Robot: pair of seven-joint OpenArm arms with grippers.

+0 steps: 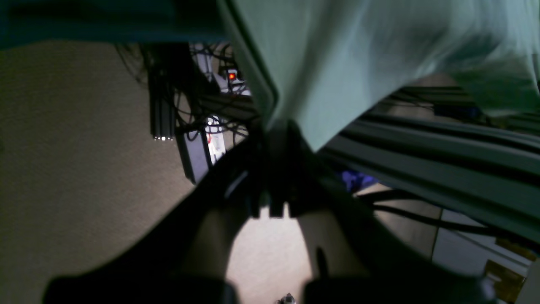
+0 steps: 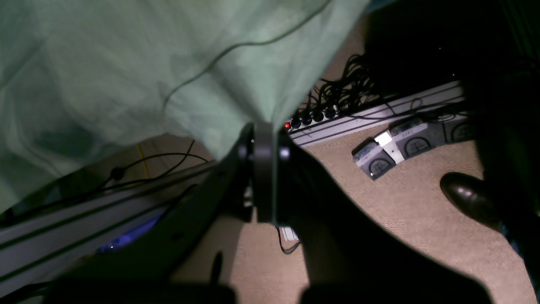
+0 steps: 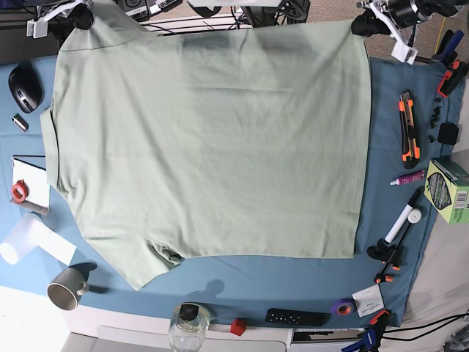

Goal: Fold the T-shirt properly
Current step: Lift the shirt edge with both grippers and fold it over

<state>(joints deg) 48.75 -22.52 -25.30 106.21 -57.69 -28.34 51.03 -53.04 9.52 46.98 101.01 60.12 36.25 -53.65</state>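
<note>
Where blue cloth (image 3: 381, 132) lies, T-shirt (image 3: 212, 139).

Plain sage-green T-shirt (image 3: 212, 139), blue table cloth (image 3: 293, 282)

Matt soft cotton T-shirt (image 3: 212, 139), matt blue table cloth (image 3: 385, 154), glossy grey mug (image 3: 66, 287)

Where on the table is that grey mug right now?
In the base view the grey mug lies tipped at the near left corner of the blue table cloth, just beyond the T-shirt sleeve, below a white cylinder.
</note>
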